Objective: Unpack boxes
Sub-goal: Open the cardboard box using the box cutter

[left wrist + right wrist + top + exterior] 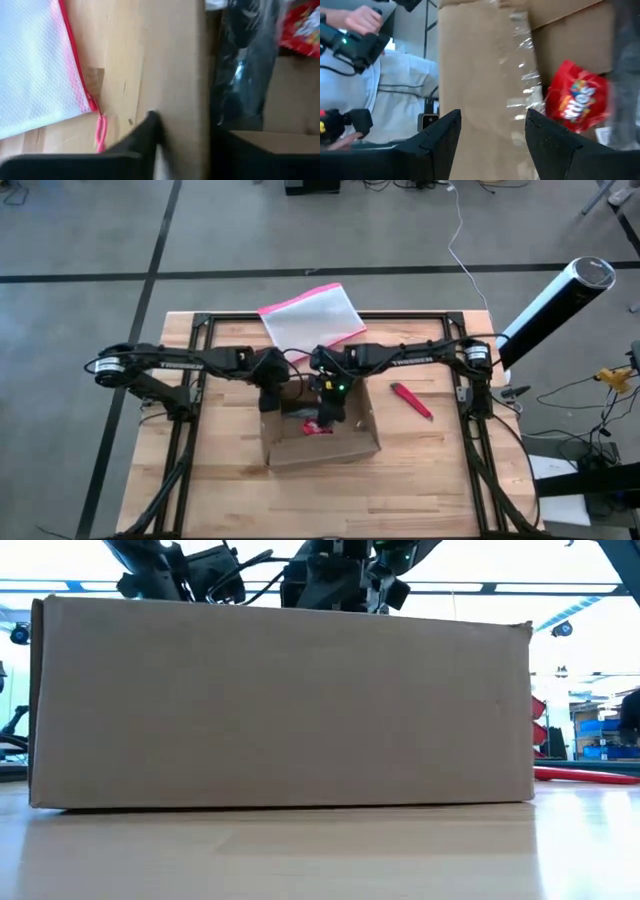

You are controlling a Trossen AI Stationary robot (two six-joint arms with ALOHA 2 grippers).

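While both arms crowd over the cardboard box point(320, 435) at the middle of the worktop point(430, 480), the right pincer point(492, 132) is down at its open top, fingers spread wide around a taped flap and gripping nothing. Just past that flap, inside the box, lies a red candy bag point(577, 102). The left pincer point(270, 398) sits at the box's far-left rim; whether it grips the wall, I cannot tell. Best play, I'd say: clear the flap first, then descend squarely on the bag. Behind the box lies a pink-edged pouch point(310, 318); to its right, a red cutter point(411, 400).
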